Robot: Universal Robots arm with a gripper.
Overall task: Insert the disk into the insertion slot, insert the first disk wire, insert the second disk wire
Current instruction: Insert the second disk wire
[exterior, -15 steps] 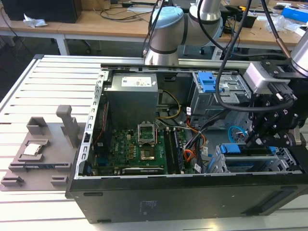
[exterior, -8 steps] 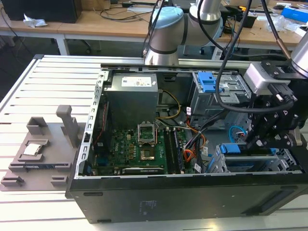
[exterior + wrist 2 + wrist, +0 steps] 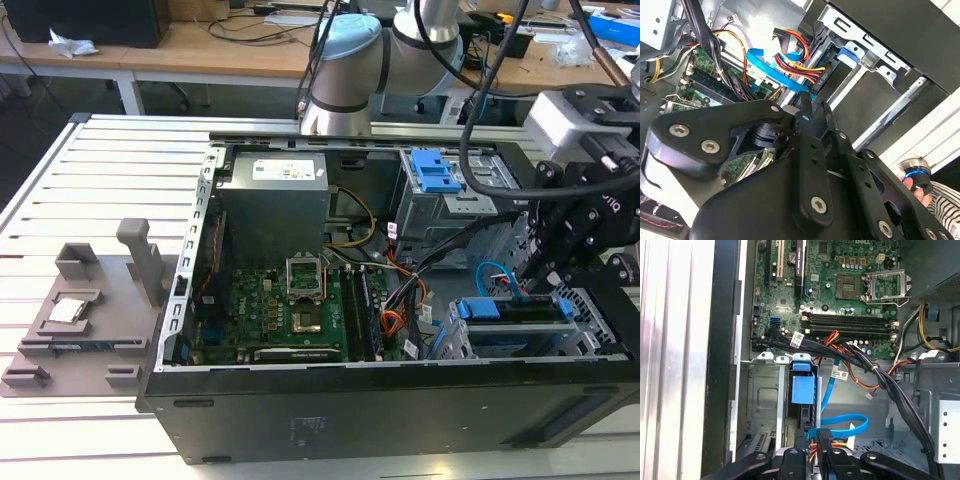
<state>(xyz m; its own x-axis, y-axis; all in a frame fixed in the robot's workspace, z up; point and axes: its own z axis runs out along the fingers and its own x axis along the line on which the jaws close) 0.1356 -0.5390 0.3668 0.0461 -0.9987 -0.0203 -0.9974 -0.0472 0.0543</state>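
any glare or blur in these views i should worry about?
First wrist view: sheet metal beside the case glares white, motherboard sharp. Second wrist view: the tool looms dark in the foreground, light blue cable beyond it clear. Exterior view: evenly lit.

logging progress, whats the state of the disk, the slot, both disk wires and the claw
disk: seated in the slot
insertion slot: occupied by the disk
first disk wire: plug at the disk's end
second disk wire: looped, plug at the disk's end
claw: at the wire plugs

Exterior view high above open case [image 3: 180, 330]; both wrist views close inside.
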